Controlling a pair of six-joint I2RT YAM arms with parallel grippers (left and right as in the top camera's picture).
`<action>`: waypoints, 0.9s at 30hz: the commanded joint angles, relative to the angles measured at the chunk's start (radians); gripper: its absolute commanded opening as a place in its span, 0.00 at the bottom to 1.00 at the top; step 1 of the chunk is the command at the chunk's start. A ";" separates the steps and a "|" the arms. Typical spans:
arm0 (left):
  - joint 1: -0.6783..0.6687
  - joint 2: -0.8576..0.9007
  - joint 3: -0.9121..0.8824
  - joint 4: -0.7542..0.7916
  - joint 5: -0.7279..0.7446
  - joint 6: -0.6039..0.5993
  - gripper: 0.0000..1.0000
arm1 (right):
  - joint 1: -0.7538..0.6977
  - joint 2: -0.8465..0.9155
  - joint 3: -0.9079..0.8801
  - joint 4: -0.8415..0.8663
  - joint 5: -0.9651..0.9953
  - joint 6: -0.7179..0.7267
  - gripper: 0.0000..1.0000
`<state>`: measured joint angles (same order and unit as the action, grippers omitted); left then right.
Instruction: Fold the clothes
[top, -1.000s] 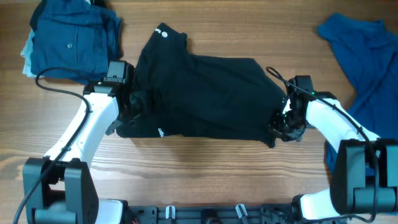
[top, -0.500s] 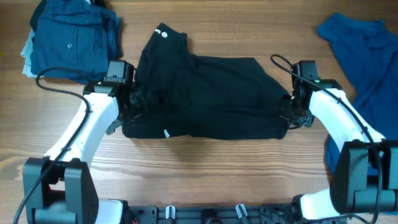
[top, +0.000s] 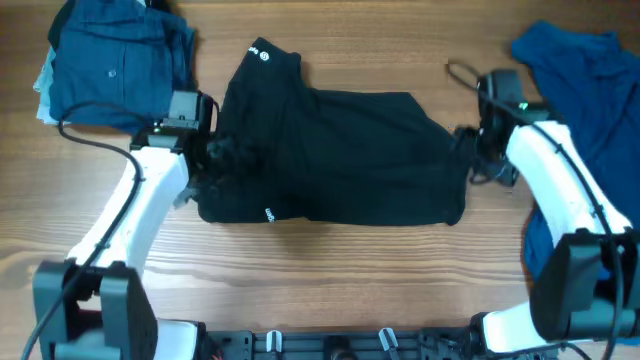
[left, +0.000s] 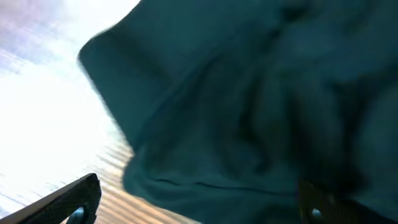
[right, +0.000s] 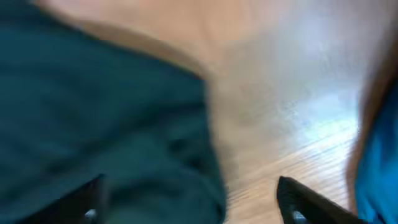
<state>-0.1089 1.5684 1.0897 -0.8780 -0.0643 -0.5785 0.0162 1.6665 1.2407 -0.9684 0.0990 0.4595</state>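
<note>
A black garment (top: 330, 160) lies spread across the middle of the table, with a waistband end at the upper left. My left gripper (top: 220, 165) sits at its left edge, jaws wide. In the left wrist view the dark cloth (left: 249, 99) fills the frame above the left gripper (left: 199, 208), and nothing is pinched. My right gripper (top: 468, 160) stands open at the garment's right edge. In the right wrist view the cloth edge (right: 112, 124) lies loose under the left half of the right gripper (right: 199, 205), with bare wood under the other half.
A stack of folded blue shirts (top: 115, 65) rests at the back left. A loose blue garment (top: 590, 100) lies at the right edge, close behind my right arm. A cable (top: 460, 72) loops near the right wrist.
My right gripper drew the garment's right edge outward, then opened and let it go, moving toward the back. The cloth now lies flatter. The left gripper stayed open.
</note>
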 joint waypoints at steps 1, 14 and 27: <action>0.006 -0.079 0.141 0.065 0.181 0.044 1.00 | -0.005 -0.002 0.163 0.008 -0.150 -0.082 1.00; -0.026 0.334 0.555 0.290 0.483 -0.027 0.95 | -0.085 0.205 0.386 0.063 -0.296 -0.172 1.00; -0.098 0.838 0.992 0.375 0.383 -0.013 0.93 | -0.104 0.341 0.401 0.038 -0.303 -0.221 1.00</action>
<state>-0.2028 2.3592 2.0575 -0.5076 0.3637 -0.6037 -0.0914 1.9945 1.6268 -0.9287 -0.1837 0.2584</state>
